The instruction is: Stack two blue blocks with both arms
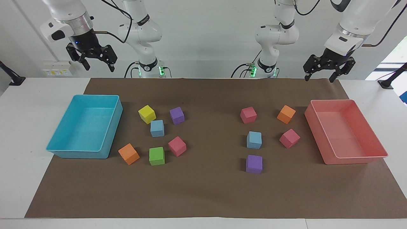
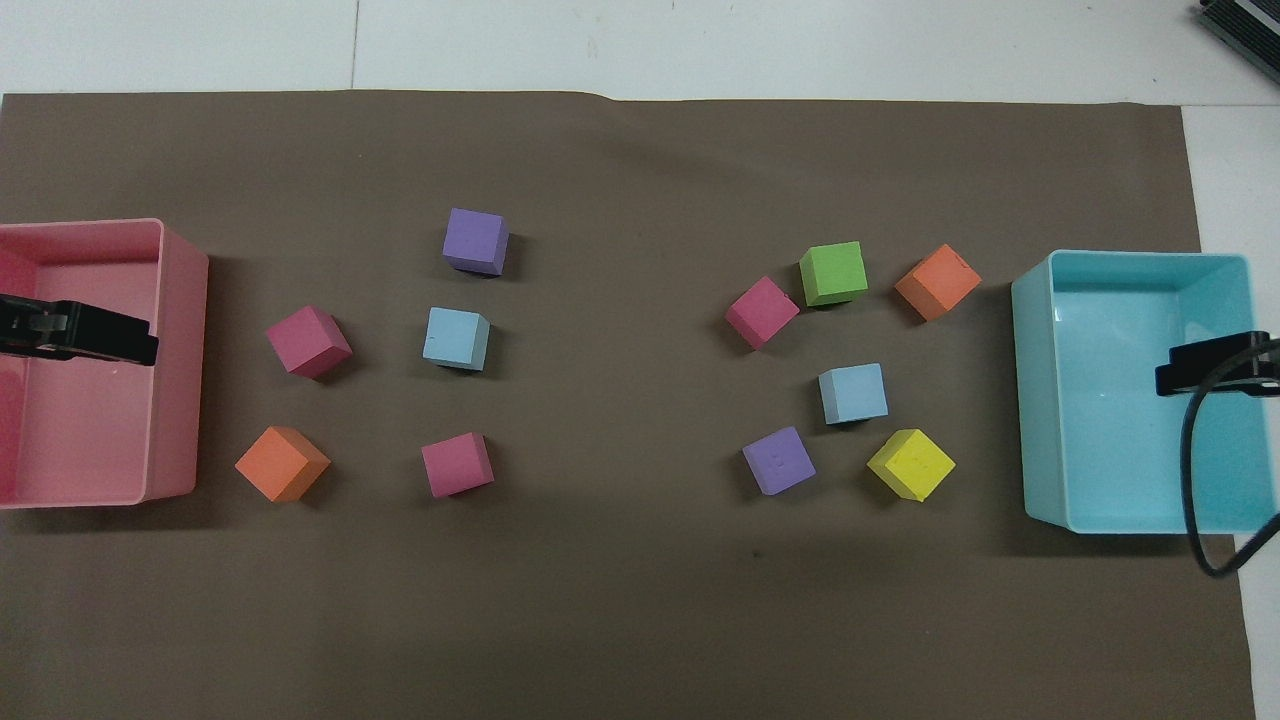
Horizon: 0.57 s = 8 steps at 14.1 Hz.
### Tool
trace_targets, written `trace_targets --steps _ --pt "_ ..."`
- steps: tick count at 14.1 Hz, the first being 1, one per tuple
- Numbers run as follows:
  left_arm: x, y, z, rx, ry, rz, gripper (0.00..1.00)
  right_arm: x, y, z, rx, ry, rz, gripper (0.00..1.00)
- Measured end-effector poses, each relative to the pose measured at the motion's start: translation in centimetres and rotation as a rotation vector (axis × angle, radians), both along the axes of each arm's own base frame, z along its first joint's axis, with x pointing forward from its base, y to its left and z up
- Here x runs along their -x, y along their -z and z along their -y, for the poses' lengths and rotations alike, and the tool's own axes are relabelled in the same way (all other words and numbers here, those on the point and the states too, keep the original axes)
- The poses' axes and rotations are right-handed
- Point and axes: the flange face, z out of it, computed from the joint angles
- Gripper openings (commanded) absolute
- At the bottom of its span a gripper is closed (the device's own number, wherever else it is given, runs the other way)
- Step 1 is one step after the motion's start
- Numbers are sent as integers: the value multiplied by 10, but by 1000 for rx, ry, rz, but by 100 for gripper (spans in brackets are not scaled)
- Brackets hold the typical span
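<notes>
One light-blue block [image 1: 157, 128] [image 2: 853, 393] lies on the brown mat toward the right arm's end, between a yellow cube [image 1: 147, 114] and a green cube [image 1: 156, 156]. The other light-blue block [image 1: 254, 140] [image 2: 456, 338] lies toward the left arm's end, just nearer to the robots than a purple cube [image 1: 254, 164]. My right gripper [image 1: 99, 68] [image 2: 1215, 365] hangs open and empty, high over the cyan tray. My left gripper [image 1: 319, 78] [image 2: 80, 332] hangs open and empty, high over the pink tray. Neither touches anything.
A cyan tray [image 1: 95, 97] stands at the right arm's end and a pink tray [image 1: 330, 101] at the left arm's end. Around the blue blocks lie a second purple cube [image 1: 176, 115], two orange cubes [image 1: 128, 154] [image 1: 286, 114] and three pink cubes.
</notes>
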Motion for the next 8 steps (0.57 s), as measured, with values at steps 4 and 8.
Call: trace_targets --steps 4,8 --pt "-1 0 -1 0 -1 4 100 1 3 -2 0 -4 -7 100" --pt "0 0 0 0 -1 4 100 1 9 -3 0 -6 -19 100"
